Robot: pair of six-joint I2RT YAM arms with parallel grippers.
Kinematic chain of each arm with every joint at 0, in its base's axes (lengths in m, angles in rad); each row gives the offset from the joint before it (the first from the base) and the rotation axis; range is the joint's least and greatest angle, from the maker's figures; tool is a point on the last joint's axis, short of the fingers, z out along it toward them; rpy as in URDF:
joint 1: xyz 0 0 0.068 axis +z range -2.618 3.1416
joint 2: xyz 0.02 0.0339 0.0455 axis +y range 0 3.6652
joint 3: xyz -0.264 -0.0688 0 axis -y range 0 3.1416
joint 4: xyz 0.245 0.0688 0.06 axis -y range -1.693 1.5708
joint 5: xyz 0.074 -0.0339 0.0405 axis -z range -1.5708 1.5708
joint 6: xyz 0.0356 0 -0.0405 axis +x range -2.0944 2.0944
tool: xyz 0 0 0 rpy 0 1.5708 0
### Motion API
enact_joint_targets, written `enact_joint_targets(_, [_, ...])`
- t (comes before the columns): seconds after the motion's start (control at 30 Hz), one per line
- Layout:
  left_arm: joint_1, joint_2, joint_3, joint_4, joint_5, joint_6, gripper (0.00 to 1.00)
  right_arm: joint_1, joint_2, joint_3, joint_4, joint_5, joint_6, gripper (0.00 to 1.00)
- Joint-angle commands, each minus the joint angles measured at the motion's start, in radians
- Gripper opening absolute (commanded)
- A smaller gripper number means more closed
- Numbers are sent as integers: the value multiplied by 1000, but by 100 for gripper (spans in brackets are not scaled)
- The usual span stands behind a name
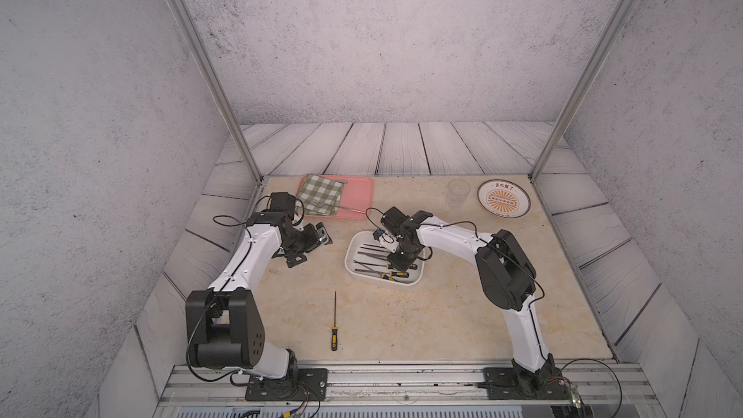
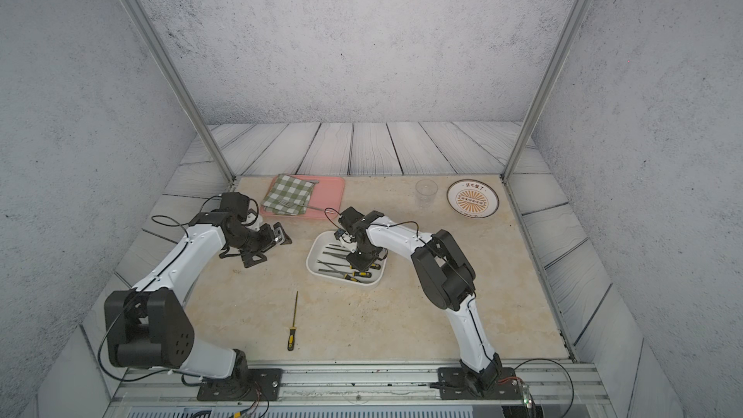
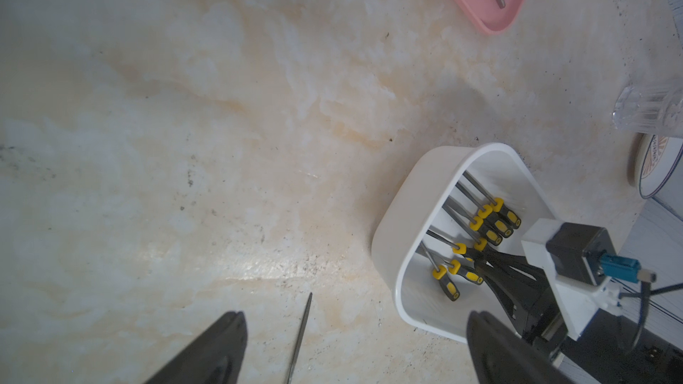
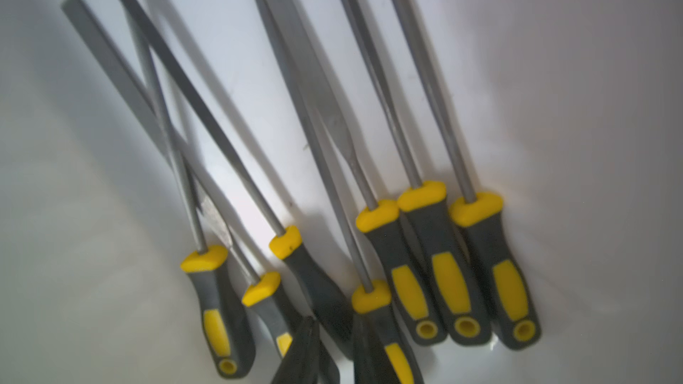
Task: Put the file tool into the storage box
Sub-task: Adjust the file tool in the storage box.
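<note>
One file tool [image 1: 335, 321] with a yellow-and-black handle lies alone on the marble tabletop, near the front; it also shows in a top view [image 2: 293, 321]. Its tip [image 3: 301, 330] lies away from the spread fingers of my left gripper [image 3: 356, 315], which is open and hovers left of the storage box [image 1: 346, 263]. This white tub holds several files [image 1: 370, 253]. My right gripper [image 1: 402, 263] reaches down into it at the handle end. In the right wrist view its fingertips [image 4: 334, 326] sit close on either side of the tail of a dark grey file handle [image 4: 314, 286].
A pink tray [image 1: 358, 195] with a green checked cloth [image 1: 321, 193] and a metal utensil lies at the back left. A clear cup [image 1: 458, 191] and a patterned plate [image 1: 504, 198] stand at the back right. Metal frame posts rise at both back corners.
</note>
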State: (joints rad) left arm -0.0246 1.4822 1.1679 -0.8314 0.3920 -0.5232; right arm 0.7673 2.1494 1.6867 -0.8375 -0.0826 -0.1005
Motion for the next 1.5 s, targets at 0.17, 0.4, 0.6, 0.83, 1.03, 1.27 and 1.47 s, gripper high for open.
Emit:
enact_joint_targets(0.17, [-4, 13, 34, -29, -18, 11, 98, 1, -8, 18, 12, -11, 43, 25])
enact_joint_targets(0.4, [-5, 2, 17, -28, -12, 9, 98, 1, -39, -33, 20, -57, 79, 25])
enact_joint_targets(0.6, [-6, -35, -17, -18, -12, 3, 98, 2, -105, -93, 41, -27, 104, 28])
enact_joint_targets(0.83, [-7, -48, -42, -10, -7, -5, 98, 3, -98, -36, 38, 5, 99, 40])
enact_joint_targets(1.03, [-8, -59, -53, -8, -13, -6, 98, 3, -24, 30, 28, -23, 87, 42])
enact_joint_targets(1.27, [-8, -36, -26, -19, -15, 3, 98, 9, 23, 42, 45, -109, 84, 41])
enact_joint_targets(1.47, [-8, -11, 5, -26, -12, 12, 98, 19, 52, 53, 43, -145, 81, 41])
